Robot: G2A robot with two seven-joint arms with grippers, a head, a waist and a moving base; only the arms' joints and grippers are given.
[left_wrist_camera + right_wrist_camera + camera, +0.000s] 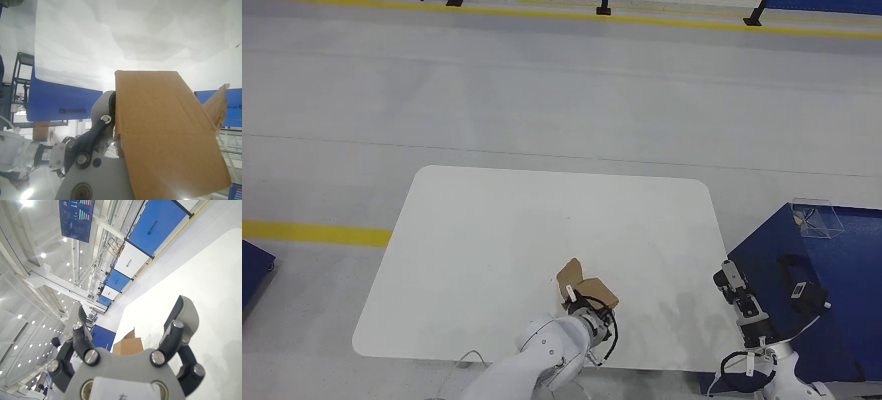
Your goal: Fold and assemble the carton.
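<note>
Carton (594,289) is close to the table's (542,220) near edge, a little right of the middle, partly opened into a brown sleeve with one flap (569,270) sticking up on its far side. The left claw (585,301) pinches one wall near a crease. One pad lies flat on the cardboard in the left wrist view and the other is hidden behind the panel, so the pinch is my reading. Whether the bottom rests on the table I cannot tell. Thin cardboard like this should be light and stiff across a panel, but quick to bend at creases and to crush at a loose flap, so a hold on a wall beside a fold looks safest. The right claw (130,308) hangs spread wide, holding nothing, just off the near right corner and well apart from the carton. With the near edge so close, pushing toward the robot risks a drop. The most room lies beyond the carton, toward the far edge. A blue cabinet (832,290) just beside the right edge could crowd that arm
</note>
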